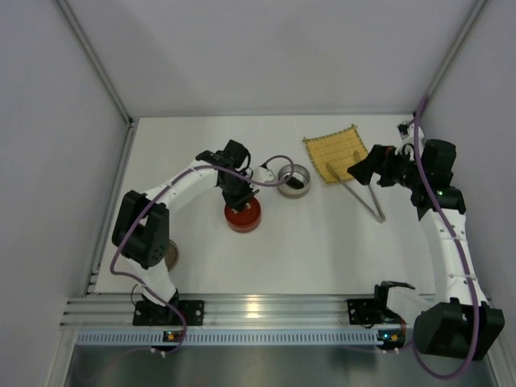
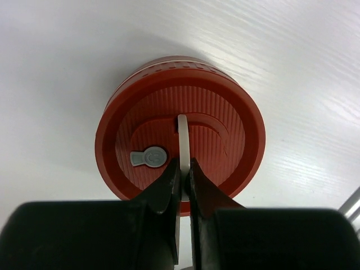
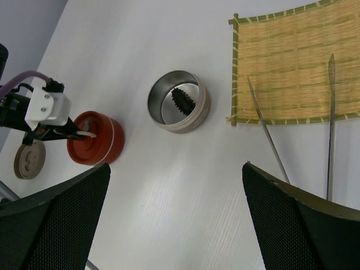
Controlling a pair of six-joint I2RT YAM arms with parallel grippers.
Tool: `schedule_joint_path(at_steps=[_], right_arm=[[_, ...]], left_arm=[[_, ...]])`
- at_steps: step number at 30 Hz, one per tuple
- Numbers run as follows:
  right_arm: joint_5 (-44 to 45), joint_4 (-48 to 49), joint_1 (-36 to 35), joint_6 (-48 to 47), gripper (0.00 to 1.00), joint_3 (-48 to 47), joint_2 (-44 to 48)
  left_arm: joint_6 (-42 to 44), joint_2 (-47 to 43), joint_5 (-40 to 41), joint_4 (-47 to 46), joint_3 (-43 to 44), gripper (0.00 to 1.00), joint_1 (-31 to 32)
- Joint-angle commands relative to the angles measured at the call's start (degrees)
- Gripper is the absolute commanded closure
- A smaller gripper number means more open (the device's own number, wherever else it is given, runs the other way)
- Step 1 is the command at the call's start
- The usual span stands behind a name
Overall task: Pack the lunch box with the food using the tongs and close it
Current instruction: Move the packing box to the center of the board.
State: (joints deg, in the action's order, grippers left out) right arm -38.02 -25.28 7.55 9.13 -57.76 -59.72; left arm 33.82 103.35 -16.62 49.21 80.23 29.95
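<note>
left hand (image 2: 183, 171) pinched shut on the white loop (image 2: 183, 132) of the red lid (image 2: 225, 129); right hand (image 3: 175, 219) wide open above the tongs (image 1: 377, 212) by the mat (image 1: 334, 149); dark food (image 3: 181, 100) in the lunch box (image 3: 154, 104); orange piece unseen; closing remains

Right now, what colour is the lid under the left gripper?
Red, ribbed lid; clearest in the left wrist view.
</note>
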Motion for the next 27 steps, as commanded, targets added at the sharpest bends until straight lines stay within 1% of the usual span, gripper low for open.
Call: schedule_joint_path(at_steps=[1,4,6,7,9,10,11,12,14,19,24,25,26,27], right_arm=[[-1.6,-0.7,1.2,-1.0,0.01,-2.1,0.0],[-1.5,-1.1,1.3,-0.9,0.01,-2.2,0.1],[-1.4,-1.4,1.4,-1.0,0.01,-2.4,0.4],[-1.3,-1.4,1.5,-1.0,0.01,-2.5,0.4],[-1.1,-1.9,1.7,-1.2,0.01,-2.7,0.7],[-1.1,-2.1,1.8,-1.4,0.01,-2.8,0.6],[-1.1,-2.3,1.7,-1.5,0.01,-3.1,0.7],[-1.1,-2.6,1.9,-1.7,0.01,-3.1,0.7],[-0.9,-3.1,1.9,-1.9,0.01,-3.2,0.8],[-0.7,-3.7,2.4,-2.6,0.01,-2.8,1.5],[-0.5,-3.6,2.5,-2.5,0.01,-2.6,1.5],[-0.6,-3.6,2.6,-2.5,0.01,-2.6,1.5],[-0.6,-3.6,2.6,-2.5,0.01,-2.7,1.3],[-0.6,-3.6,2.5,-2.5,0.01,-2.7,1.2]], left_arm=[[4.2,-0.5,-4.8,8.4,-7.8,1.0,1.2],[4.8,-4.5,-6.0,8.6,-12.0,1.0,4.0],[4.8,-7.6,-5.2,8.1,-14.4,1.0,8.2],[4.6,-8.9,-3.5,7.6,-15.6,1.0,10.2],[3.0,-11.6,-1.8,5.5,-19.0,1.0,17.9],[3.0,-12.2,-1.0,5.5,-19.9,1.0,17.9],[1.9,-12.9,0.0,4.3,-21.2,1.0,21.0],[1.3,-12.9,1.0,3.9,-21.6,1.0,22.1],[-0.4,-12.6,2.3,3.1,-21.8,1.0,23.2],[-3.3,-11.1,2.6,1.9,-21.3,1.0,23.3],[-5.8,-12.6,4.3,-1.0,-21.6,1.0,23.5],[-5.8,-13.1,4.5,-1.5,-21.8,0.95,23.7],[-5.9,-14.1,4.5,-1.5,-21.9,0.86,23.7],[-5.7,-14.8,4.5,-1.6,-21.9,0.8,23.8]])
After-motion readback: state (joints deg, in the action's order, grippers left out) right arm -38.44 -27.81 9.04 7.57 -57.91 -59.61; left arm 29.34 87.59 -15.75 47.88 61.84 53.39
